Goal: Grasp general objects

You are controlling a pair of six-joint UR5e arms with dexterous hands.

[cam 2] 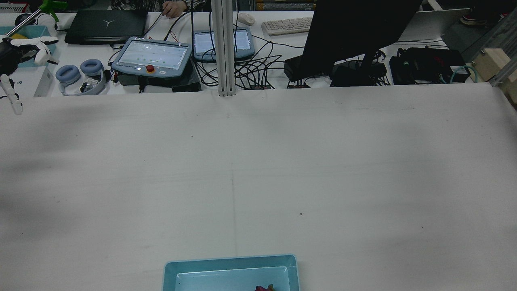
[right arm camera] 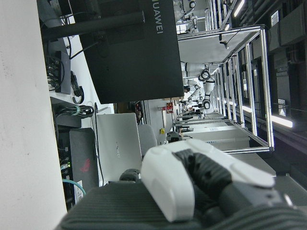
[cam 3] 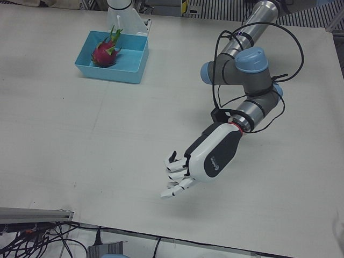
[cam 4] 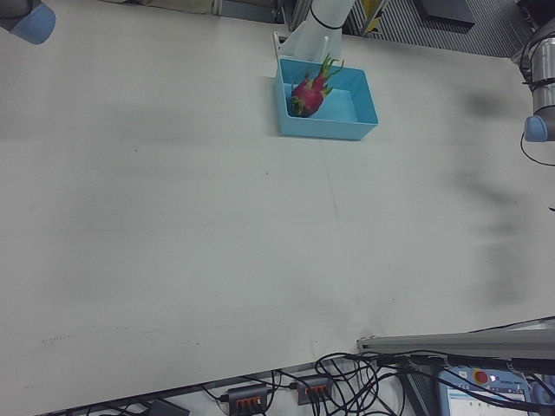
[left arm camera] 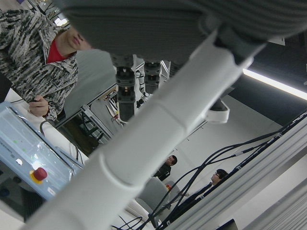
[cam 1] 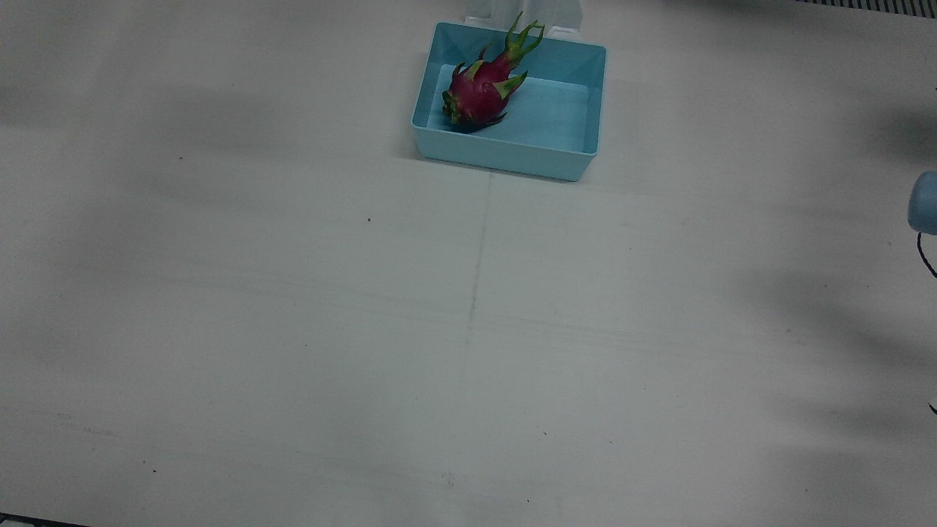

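Note:
A pink dragon fruit (cam 1: 479,91) with green scales lies in the left part of a light blue bin (cam 1: 505,157) at the robot's side of the table. It also shows in the left-front view (cam 3: 104,54) and the right-front view (cam 4: 308,94). My left hand (cam 3: 188,172) is mostly closed and empty, above bare table far from the bin (cam 3: 110,73). It also shows at the left edge of the rear view (cam 2: 22,46). My right hand (right arm camera: 206,182) shows only in its own view, its fingers stretched out and holding nothing.
The white table (cam 1: 468,329) has a faint seam down its middle. Beyond its far edge stand teach pendants (cam 2: 151,56), a dark monitor (cam 2: 355,32), cables and headphones (cam 2: 78,70). My left arm's elbow (cam 1: 924,203) sits at the front view's right edge.

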